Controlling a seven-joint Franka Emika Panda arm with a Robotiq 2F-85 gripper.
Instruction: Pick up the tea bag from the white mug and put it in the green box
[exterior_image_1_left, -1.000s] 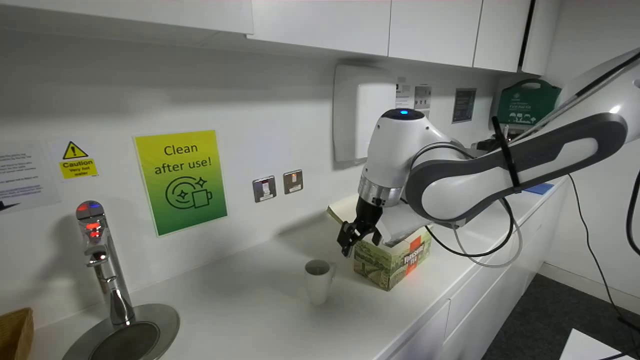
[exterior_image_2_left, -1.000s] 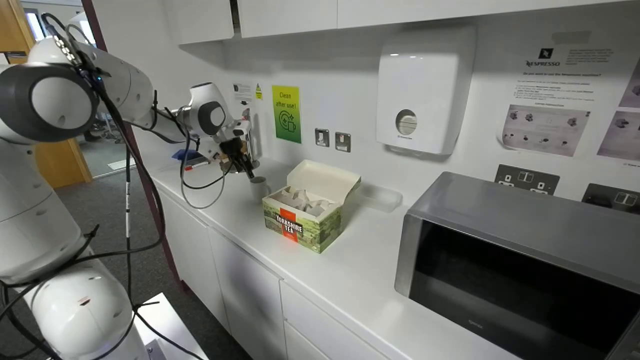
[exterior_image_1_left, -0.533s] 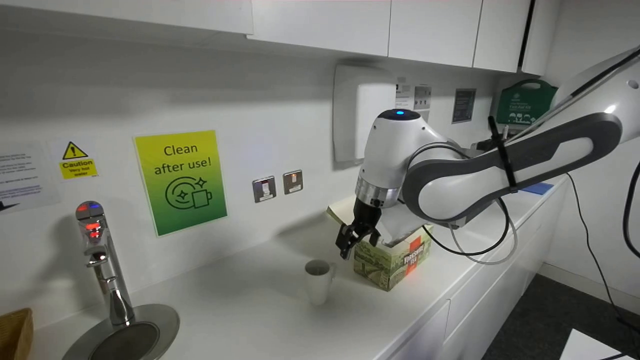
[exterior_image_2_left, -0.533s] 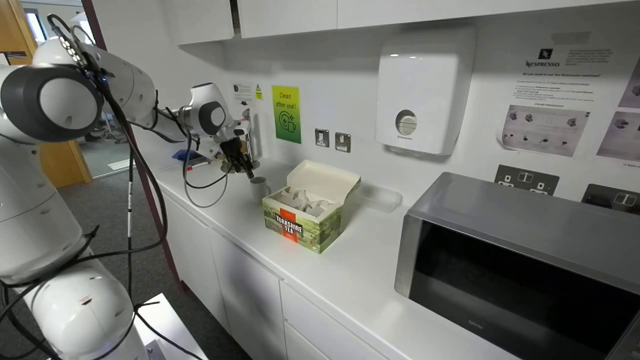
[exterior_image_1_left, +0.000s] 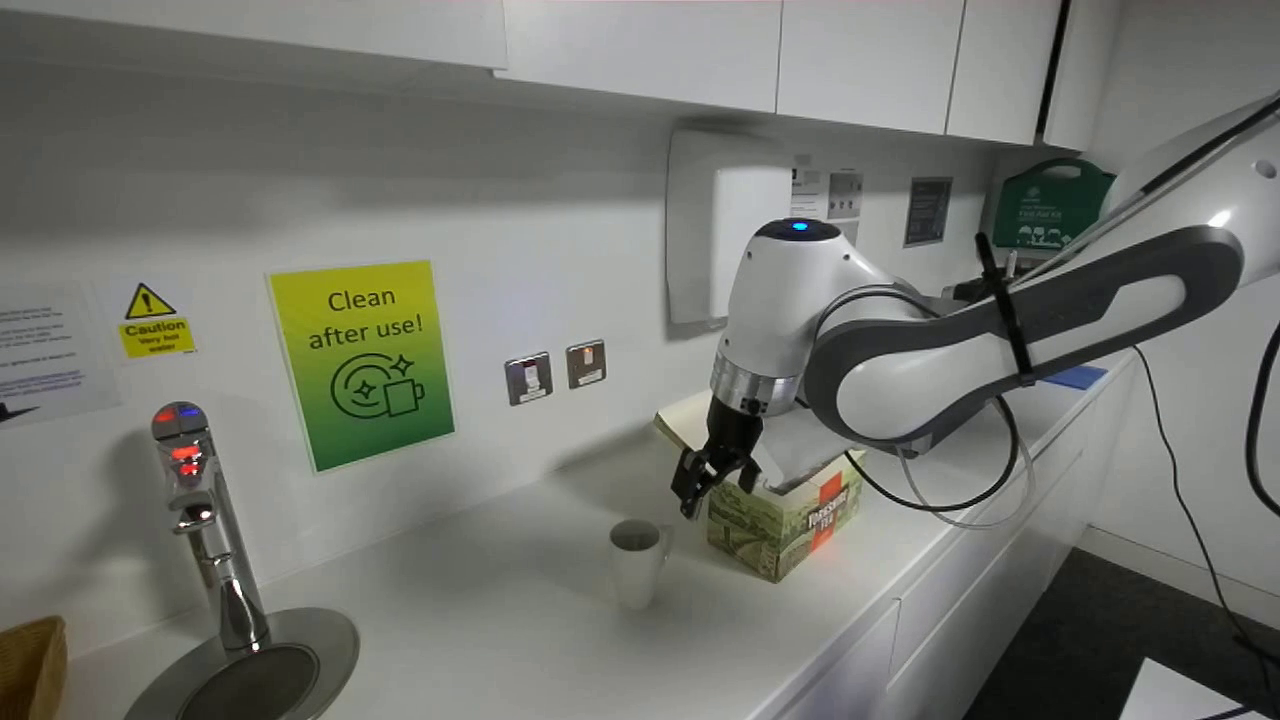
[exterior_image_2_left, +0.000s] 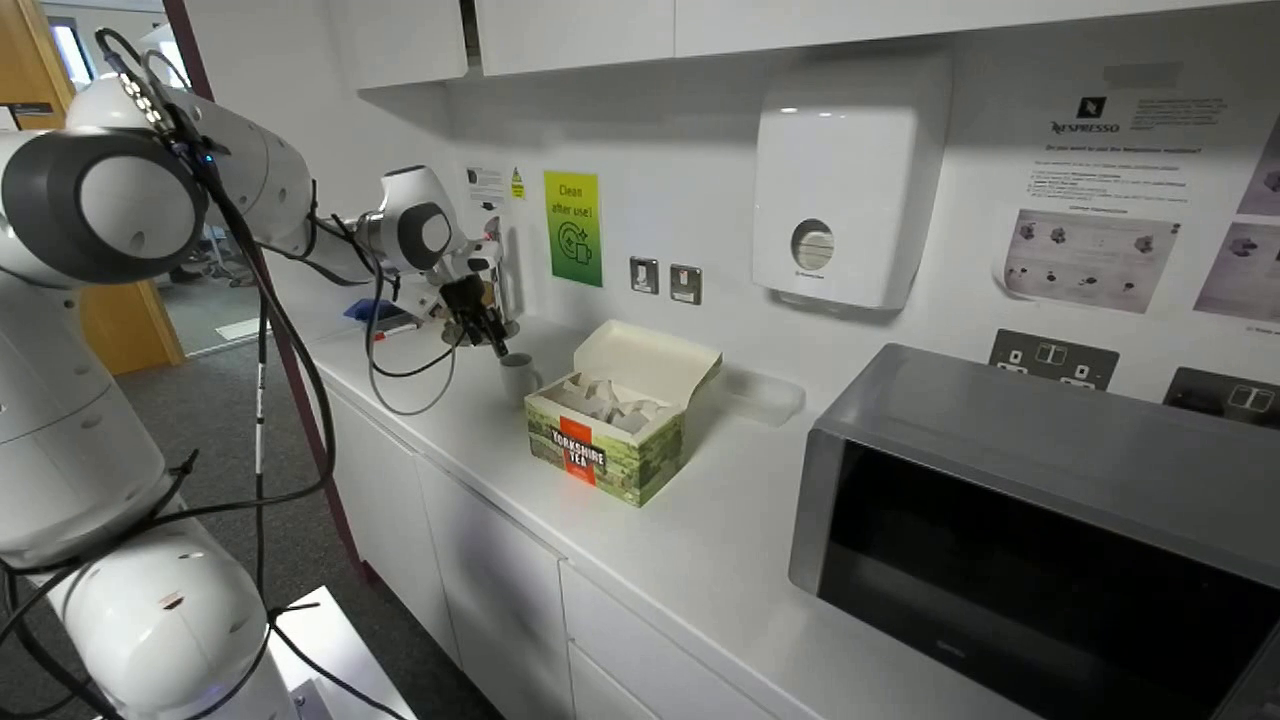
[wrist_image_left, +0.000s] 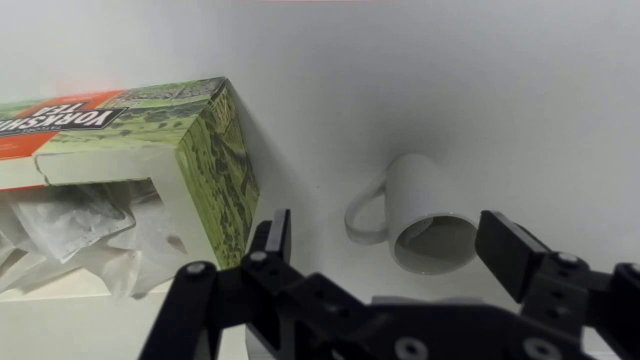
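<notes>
The black, two-fingered tool (wrist_image_left: 386, 232) is released, its fingers (wrist_image_left: 505, 252) spread wide, and it hangs above the smooth white table (exterior_image_1_left: 500, 600). In the wrist view, the small white cylindrical mug (wrist_image_left: 415, 185) shows between the fingers; it stands upright on the table. Through its mouth part of a pale tea bag (wrist_image_left: 418, 229) shows against the inner wall, on the handle side. Near the mug, on that same side, sits the open green cardboard box (exterior_image_2_left: 615, 455), its cream lid (exterior_image_2_left: 650, 355) raised and pale, crumpled packets (wrist_image_left: 75, 220) inside. Farther out, in an exterior view, a grey, black-fronted microwave (exterior_image_2_left: 1000, 480) stands beyond the box, and a white dispenser (exterior_image_2_left: 850, 180) hangs on the wall. In an exterior view, a chrome tap (exterior_image_1_left: 215, 540) rises at a round steel drain (exterior_image_1_left: 335, 640), well apart from the mug.
</notes>
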